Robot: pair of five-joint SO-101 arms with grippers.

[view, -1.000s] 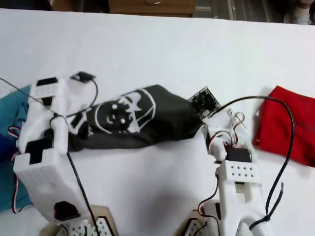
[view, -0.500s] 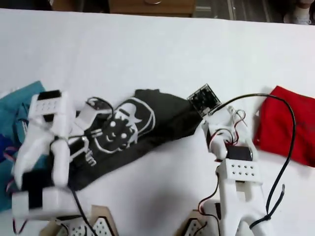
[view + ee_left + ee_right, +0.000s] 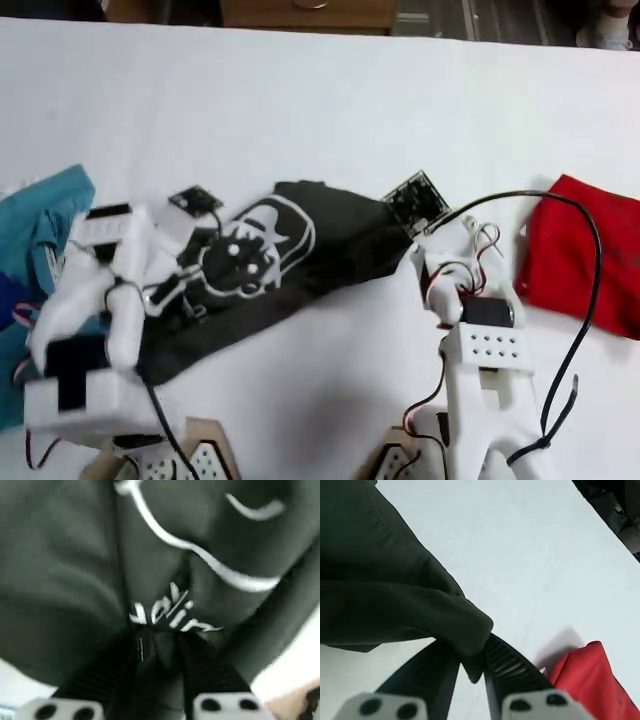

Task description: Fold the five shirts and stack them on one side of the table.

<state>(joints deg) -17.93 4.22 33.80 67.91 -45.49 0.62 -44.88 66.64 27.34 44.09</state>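
While you hold both arms at the near side of the table [image 3: 300, 100], the black shirt [image 3: 320, 240] lies stretched across its middle, crumpled rather than flat, with a white cartoon print [image 3: 250, 240] facing up on its left half. Your left gripper [image 3: 156, 647] is closed down narrow on a pinch of this shirt's cloth: the left wrist view shows dark fabric bunched between the two ribbed fingers [image 3: 202, 662], just beside some white lettering on the cloth. In the high view the left arm [image 3: 100, 300] hangs over the shirt's left end and covers part of it. Your right gripper [image 3: 469, 652] is likewise nearly closed and holds the shirt's opposite end, where a rounded, folded corner of black cloth is clamped between the finger pads, with a small tip of fabric poking out beneath them. The right arm [image 3: 480, 350] stands at the shirt's right end in the high view. Between the two grips the cloth slopes from the far right toward the near left. You have a red shirt [image 3: 585, 255] lying bunched near the right edge of the table, apart from the black one. A teal shirt [image 3: 45, 210] lies at the left edge, partly under the left arm; whether it touches the black shirt cannot be told.
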